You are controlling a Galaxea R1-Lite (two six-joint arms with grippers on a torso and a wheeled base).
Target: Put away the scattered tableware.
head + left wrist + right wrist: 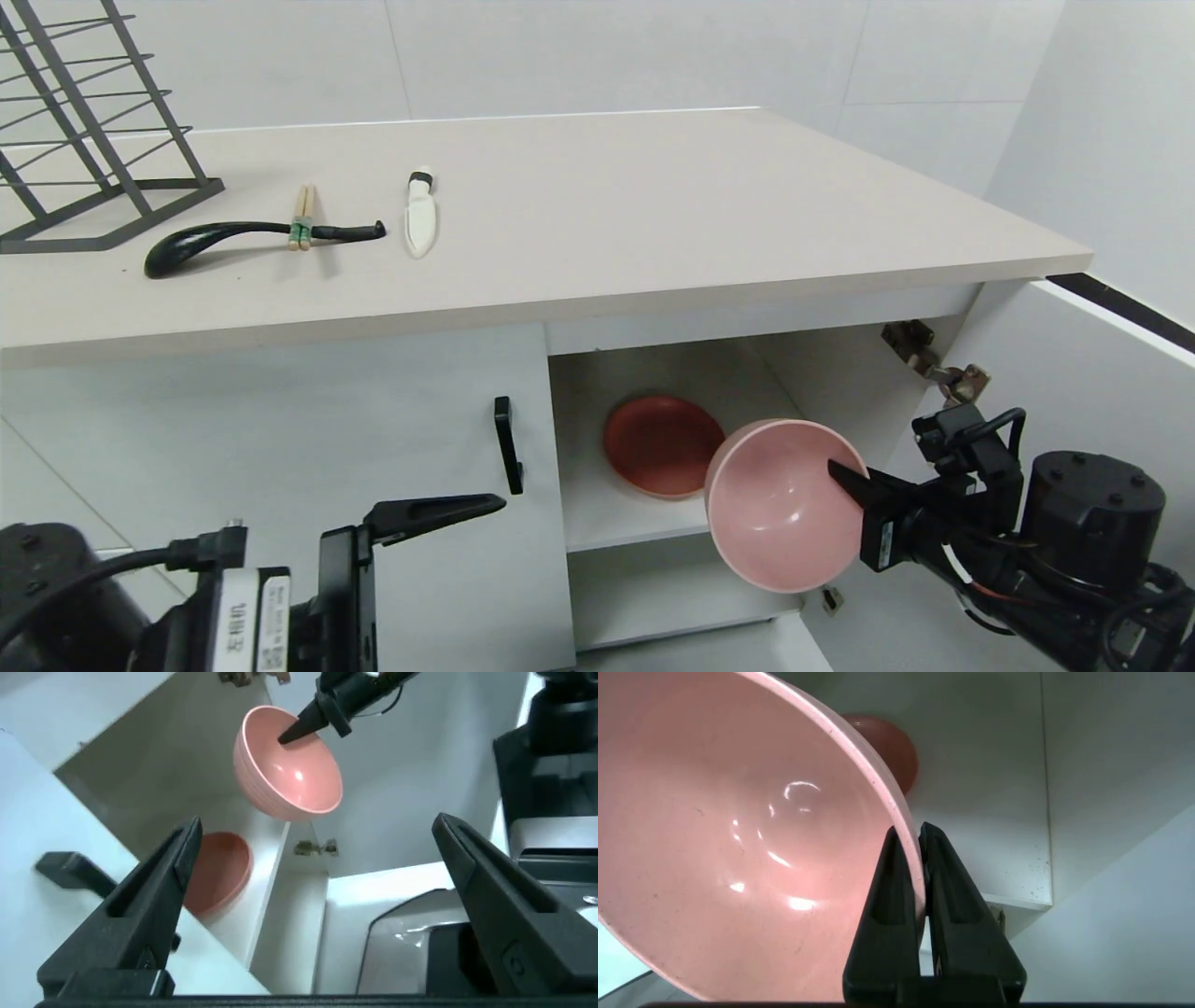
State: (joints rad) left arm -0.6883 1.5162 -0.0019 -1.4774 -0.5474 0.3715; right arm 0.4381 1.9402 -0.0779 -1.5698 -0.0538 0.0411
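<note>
Bowl (pixel 782 509), pink, hangs tilted before the open cabinet (pixel 840 373), rim pinched in right pincer (pixel 912 845); left pincer (pixel 318 831) gapes empty. We judge risk: thin rim hold may slip, or bowl may knock the red dish (pixel 661 457) on the shelf (pixel 607 525).

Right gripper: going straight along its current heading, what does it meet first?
Probably the red dish on the cabinet shelf; the pink bowl clamped in the right gripper would touch it first. Depth is unclear from these views.
</note>
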